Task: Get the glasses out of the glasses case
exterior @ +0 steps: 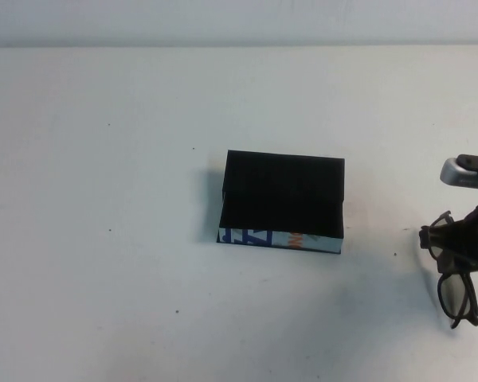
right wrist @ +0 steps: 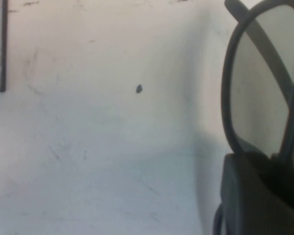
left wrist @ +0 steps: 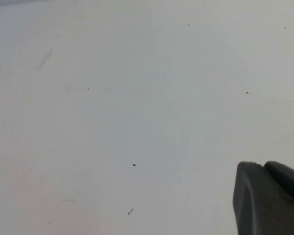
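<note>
Black and shallow, the glasses case lies near the middle of the white bench, its white printed side facing the robot. The glasses are already out of it, well apart to the robot's right, near the bench's right edge. They hang from the right gripper, whose jaws are clamped on the frame, one lens dangling lower toward the robot. The right wrist view shows a lens rim close up above a dark finger. Judging by this, only setting down remains. The left gripper hovers over bare bench, holding nothing; its jaws are shut.
</note>
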`<action>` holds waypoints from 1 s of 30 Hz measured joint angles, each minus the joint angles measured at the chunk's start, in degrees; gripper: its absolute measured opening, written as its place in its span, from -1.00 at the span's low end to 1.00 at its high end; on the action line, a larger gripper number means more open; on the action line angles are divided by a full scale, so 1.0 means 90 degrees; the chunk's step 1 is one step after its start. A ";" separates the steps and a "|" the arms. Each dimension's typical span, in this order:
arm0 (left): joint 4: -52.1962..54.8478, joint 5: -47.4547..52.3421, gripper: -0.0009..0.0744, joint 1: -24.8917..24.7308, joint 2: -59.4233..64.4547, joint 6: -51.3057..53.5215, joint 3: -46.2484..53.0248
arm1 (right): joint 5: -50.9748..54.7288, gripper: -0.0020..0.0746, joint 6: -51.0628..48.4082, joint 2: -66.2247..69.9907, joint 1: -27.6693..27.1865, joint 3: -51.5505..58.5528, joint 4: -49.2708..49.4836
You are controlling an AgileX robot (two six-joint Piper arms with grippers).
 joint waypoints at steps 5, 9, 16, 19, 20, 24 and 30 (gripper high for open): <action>0.0000 0.0000 -0.99 0.0000 0.0000 0.0000 0.0000 | -0.0181 -0.78 -0.0072 0.0263 0.0000 0.0000 0.0010; 0.0000 0.0000 -0.99 0.0000 0.0000 0.0000 0.0000 | -0.0281 -0.69 -0.0083 0.0277 0.0000 0.0000 0.0014; 0.0000 0.0000 -0.99 0.0000 0.0000 0.0000 0.0000 | -0.0222 0.05 -0.0096 0.0171 0.0000 -0.0012 0.0014; 0.0000 0.0000 -0.99 0.0000 0.0000 0.0000 0.0000 | -0.0062 0.13 -0.0096 -0.0357 0.0000 -0.0025 -0.0048; 0.0000 0.0000 -0.99 0.0000 0.0000 0.0000 0.0000 | 0.0009 0.13 -0.0096 -0.0643 0.0000 -0.0025 -0.0101; 0.0000 0.0000 -0.99 0.0000 0.0000 0.0000 0.0000 | 0.0021 0.01 -0.0096 -0.2198 0.0000 0.0168 -0.0388; 0.0000 0.0000 -0.99 0.0000 0.0000 0.0000 0.0000 | -0.0264 -0.38 -0.0096 -0.4974 0.0000 0.0914 -0.0718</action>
